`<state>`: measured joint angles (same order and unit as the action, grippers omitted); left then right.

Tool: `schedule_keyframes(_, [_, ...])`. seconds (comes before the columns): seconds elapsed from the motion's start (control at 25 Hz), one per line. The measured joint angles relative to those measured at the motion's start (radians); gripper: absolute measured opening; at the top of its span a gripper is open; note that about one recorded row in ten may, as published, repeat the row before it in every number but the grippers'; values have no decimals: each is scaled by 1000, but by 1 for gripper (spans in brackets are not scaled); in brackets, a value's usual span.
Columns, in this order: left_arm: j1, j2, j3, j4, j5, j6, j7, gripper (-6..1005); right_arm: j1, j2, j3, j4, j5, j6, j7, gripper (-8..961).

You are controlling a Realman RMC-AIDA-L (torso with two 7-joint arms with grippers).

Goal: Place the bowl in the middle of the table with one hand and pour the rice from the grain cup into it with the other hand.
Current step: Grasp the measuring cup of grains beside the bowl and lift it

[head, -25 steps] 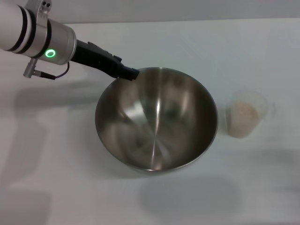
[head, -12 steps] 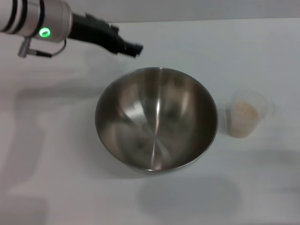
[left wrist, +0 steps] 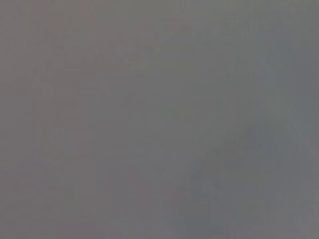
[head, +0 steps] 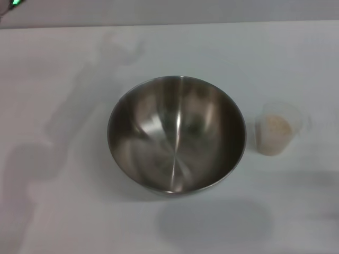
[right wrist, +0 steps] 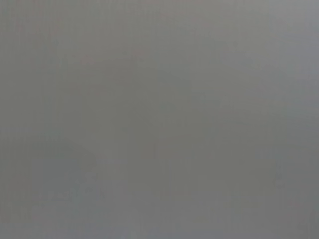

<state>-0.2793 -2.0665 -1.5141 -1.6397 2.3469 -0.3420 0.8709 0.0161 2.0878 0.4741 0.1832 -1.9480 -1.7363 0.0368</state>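
The steel bowl [head: 176, 134] stands upright and empty near the middle of the white table [head: 63, 211] in the head view. To its right, apart from it, stands the small clear grain cup [head: 277, 128] with pale rice [head: 275, 125] inside. Neither gripper shows in the head view; only a green light of the left arm [head: 15, 2] peeks in at the top left corner, and its shadow lies on the table left of the bowl. Both wrist views show only plain grey surface.
The table's far edge [head: 212, 22] runs along the top of the head view, with a grey background behind it. Open tabletop surrounds the bowl on the left and in front.
The left gripper let go of the bowl's far-left rim, rose and drew back up and to the left until it left the view. Bowl and cup stayed put.
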Motion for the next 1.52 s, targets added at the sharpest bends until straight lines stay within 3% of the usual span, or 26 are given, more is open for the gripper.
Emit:
schedule_keyframes(0.16, [103,2,156,91,3,505,11,849,-2,0,0,-4,0,-1,0,815])
schedule_keyframes(0.28, [137,3,275,225,32,890,-12,850,-7,0,0,-8,0,-6,0,814])
schedule_keyframes(0.4, [148,3,339,366,92,1152,-115,850,-17,1,-4,-9,0,-24,0,813])
schedule_keyframes(0.6, [150,4,345,579,187,1309,-413,851,-40,3,-11,-10,-1,-50,0,812])
schedule_keyframes(0.8, [115,1,348,829,229,1472,-578,851,-63,3,-18,-6,-7,-58,0,811])
schedule_keyframes(1.08, [86,-2,351,958,229,1480,-622,851,-72,3,-70,-8,-8,-28,-1,809])
schedule_keyframes(1.52, [60,2,352,1048,236,1478,-788,849,-29,3,-95,0,-11,107,-2,806])
